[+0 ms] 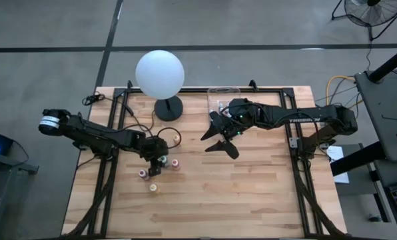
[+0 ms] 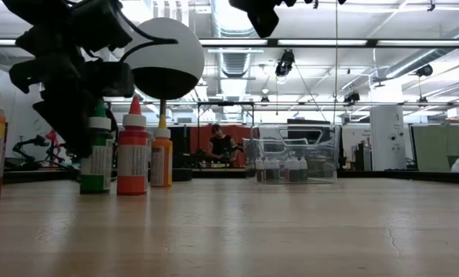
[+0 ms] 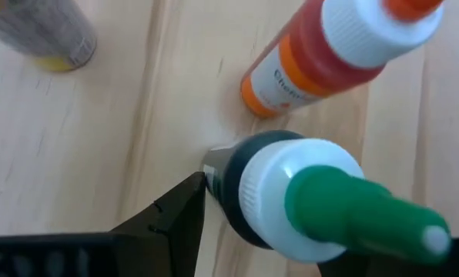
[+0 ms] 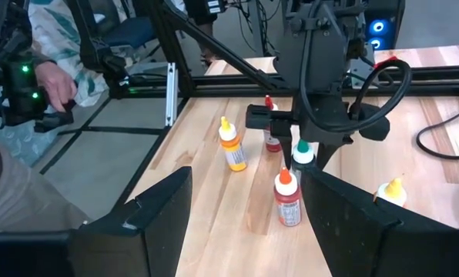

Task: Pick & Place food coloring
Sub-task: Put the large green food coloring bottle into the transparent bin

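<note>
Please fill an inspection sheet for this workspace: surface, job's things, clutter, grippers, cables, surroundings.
Surface: wooden table, bare at the front.
Job's things: green-capped bottle between the left fingers; orange bottle beside it; yellow bottle apart; small bottles in the clear bin.
Clutter: globe lamp at the back.
Grippers: left gripper down around the green-capped bottle; right gripper open, raised mid-table.
Cables: black cable looped on the left arm.
Surroundings: person seated far behind; fan on the floor.
</note>
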You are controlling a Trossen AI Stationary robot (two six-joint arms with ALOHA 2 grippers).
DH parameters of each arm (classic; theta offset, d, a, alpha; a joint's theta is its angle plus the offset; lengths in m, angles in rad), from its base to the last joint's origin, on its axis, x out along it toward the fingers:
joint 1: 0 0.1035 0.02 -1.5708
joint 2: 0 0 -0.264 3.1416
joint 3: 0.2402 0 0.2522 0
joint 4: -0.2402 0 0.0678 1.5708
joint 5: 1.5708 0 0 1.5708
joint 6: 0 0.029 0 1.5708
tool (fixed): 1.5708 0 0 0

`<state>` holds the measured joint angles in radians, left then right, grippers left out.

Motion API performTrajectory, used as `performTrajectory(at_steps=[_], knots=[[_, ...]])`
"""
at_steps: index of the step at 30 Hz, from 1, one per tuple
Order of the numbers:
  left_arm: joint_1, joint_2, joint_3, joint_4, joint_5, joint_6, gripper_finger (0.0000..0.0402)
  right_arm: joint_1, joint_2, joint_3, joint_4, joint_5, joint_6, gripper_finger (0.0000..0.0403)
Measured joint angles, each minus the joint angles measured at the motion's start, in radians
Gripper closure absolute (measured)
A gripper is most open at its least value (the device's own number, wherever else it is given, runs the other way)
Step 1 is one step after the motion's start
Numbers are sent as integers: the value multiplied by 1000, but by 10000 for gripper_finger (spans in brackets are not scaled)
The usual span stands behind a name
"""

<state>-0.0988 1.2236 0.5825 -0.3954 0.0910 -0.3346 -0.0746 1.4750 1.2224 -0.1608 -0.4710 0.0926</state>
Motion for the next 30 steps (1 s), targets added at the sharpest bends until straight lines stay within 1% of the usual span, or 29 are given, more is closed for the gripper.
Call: performTrajectory(at_steps=[10, 23, 30], knots=[[-2, 0, -15, 101, 0, -30, 223, 0, 1, 0, 0, 2, -18, 170], [-2, 0, -15, 124, -14, -84, 223, 0, 1, -2, 0, 2, -18, 170], [-2, 0, -15, 128, -15, -82, 223, -1, 1, -2, 0, 29, -25, 170]])
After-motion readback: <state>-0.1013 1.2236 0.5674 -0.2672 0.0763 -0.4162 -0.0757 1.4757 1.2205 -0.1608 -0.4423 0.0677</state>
